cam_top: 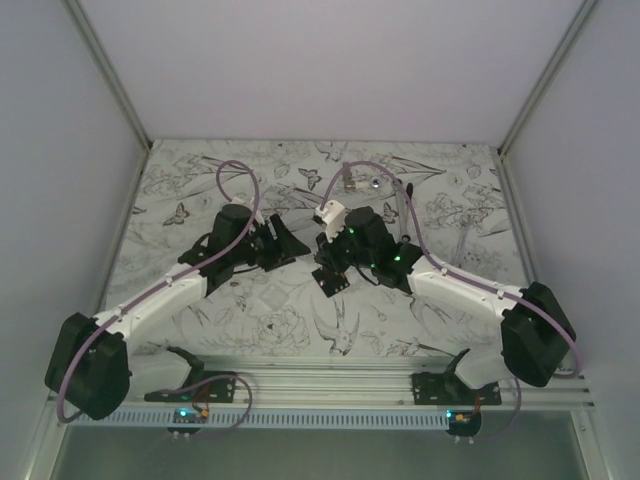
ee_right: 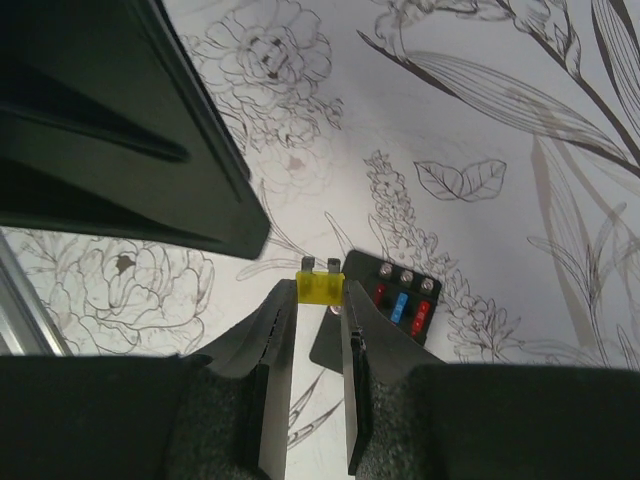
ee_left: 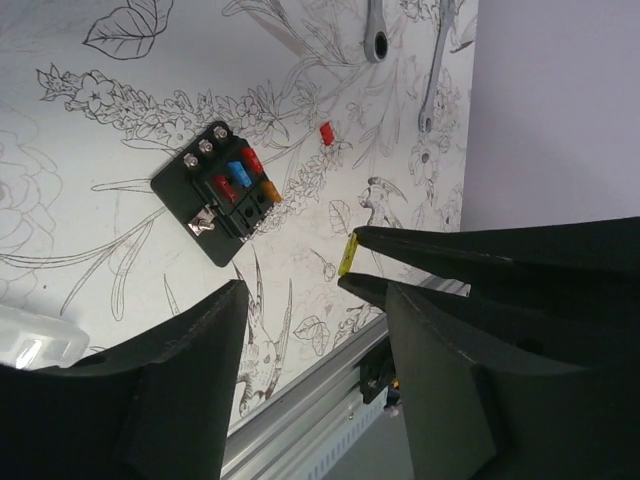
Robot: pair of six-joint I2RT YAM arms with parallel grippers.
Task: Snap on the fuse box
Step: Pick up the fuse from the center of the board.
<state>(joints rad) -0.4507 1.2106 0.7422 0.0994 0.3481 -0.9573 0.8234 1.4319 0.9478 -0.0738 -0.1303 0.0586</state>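
We see the right end effector [ee_right: 318, 310] pinching a yellow fuse [ee_right: 320, 287] above the fuse box [ee_right: 395, 305], which lies unheld on the worktop [ee_right: 480, 120]. The left end effector [ee_left: 315, 340] hangs open and empty nearby. Pressing down could skid the loose box or twist the fuse crooked, and the end effectors might clash.

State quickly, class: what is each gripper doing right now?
Left gripper: open, holding nothing.
Right gripper: closed on a yellow fuse.

Black fuse box [ee_left: 222, 194] dotted red, blue, orange; bright yellow fuse [ee_right: 320, 286]; white worktop [ee_left: 90, 150] inked with black flowers, birds.
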